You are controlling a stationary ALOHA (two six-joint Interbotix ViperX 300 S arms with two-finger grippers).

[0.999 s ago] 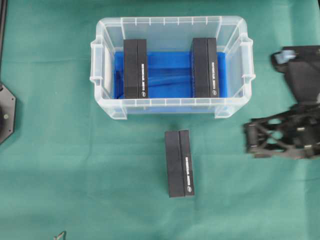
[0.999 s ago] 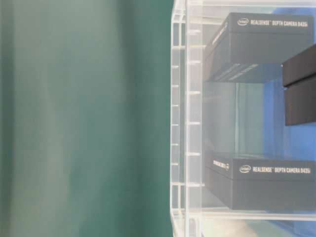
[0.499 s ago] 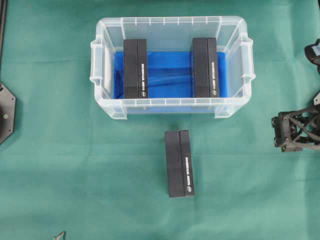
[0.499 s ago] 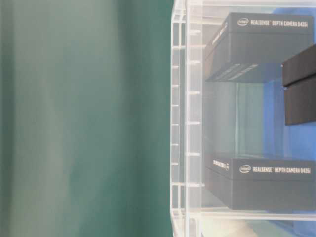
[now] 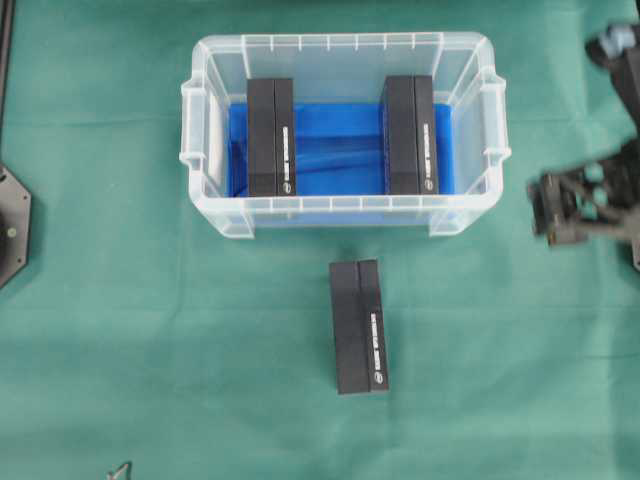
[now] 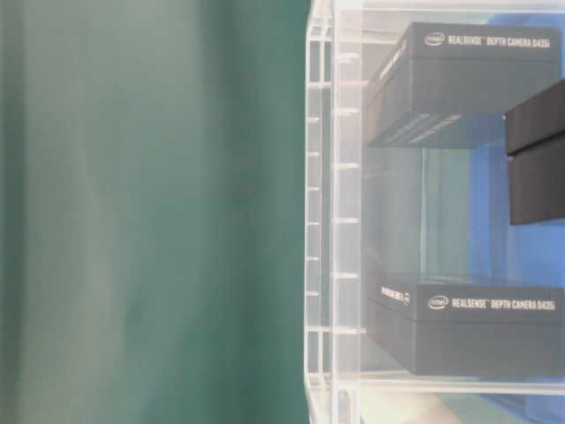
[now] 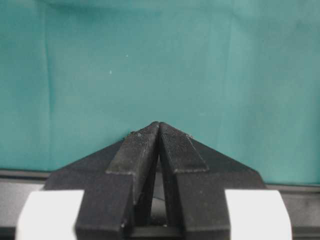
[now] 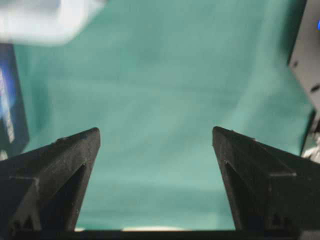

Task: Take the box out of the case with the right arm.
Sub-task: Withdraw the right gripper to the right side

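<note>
The clear case (image 5: 340, 42) with its blue bottom stands at the back middle of the green cloth. Two black boxes lie inside it, one on the left (image 5: 271, 138) and one on the right (image 5: 411, 135). A third black box (image 5: 360, 327) lies on the cloth in front of the case. My right gripper (image 5: 545, 208) hovers right of the case, apart from it, blurred. In the right wrist view the right gripper (image 8: 156, 137) is open with only cloth between its fingers. My left gripper (image 7: 159, 125) is shut over bare cloth.
The table-level view shows the case wall (image 6: 322, 221) with two boxes (image 6: 481, 75) (image 6: 477, 322) behind it. A black mount (image 5: 12, 225) sits at the left edge of the overhead view. A dark device (image 8: 307, 55) shows at the right of the right wrist view.
The right gripper first drew back toward the right edge, then rose toward the far side and a little left, staying open. Boxes and case have not moved.
</note>
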